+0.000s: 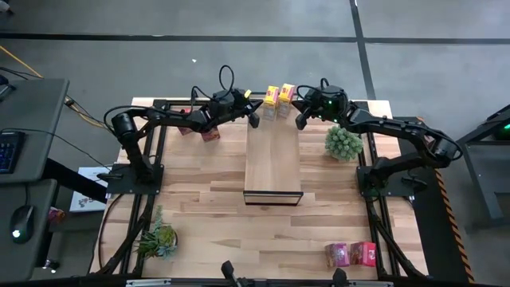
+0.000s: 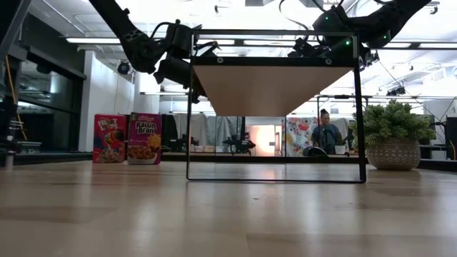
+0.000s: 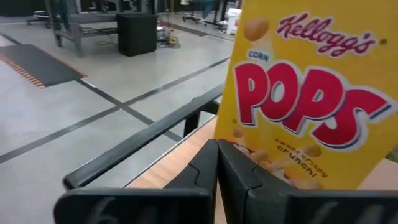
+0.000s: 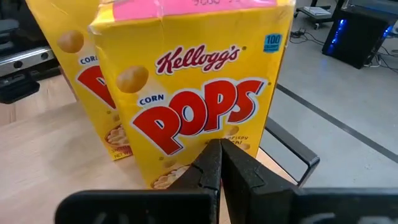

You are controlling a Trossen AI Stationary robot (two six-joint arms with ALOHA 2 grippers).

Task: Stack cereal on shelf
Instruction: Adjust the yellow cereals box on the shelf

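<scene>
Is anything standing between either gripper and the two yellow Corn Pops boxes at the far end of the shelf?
Nothing visible does. The left gripper, shut, and the right gripper, shut, flank the two yellow boxes on the shelf. Each wrist view shows a box directly ahead of the closed fingers.

Six cereal boxes (image 1: 272, 96): two yellow, two red, two purple; two potted plants (image 1: 343, 142); one shelf (image 1: 272, 159).
</scene>
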